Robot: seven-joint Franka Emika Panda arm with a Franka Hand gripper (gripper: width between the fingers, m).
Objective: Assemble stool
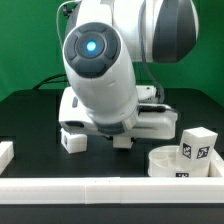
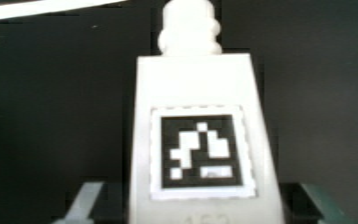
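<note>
— Where's the leg (image 2: 197, 130)?
— Between the gripper (image 2: 197, 206) fingers (image 2: 91, 205), lengthwise, knobbed end pointing straight away. Pinched, not loose. The seat (image 1: 168, 162) sits off to the exterior view's right.

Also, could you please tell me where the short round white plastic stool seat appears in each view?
Exterior view: the round white seat sits low at the exterior view's right, just behind the long white border rail.
Wrist view: not in it; a tagged white leg fills most of that picture.
Shared landmark: the black tabletop.
</note>
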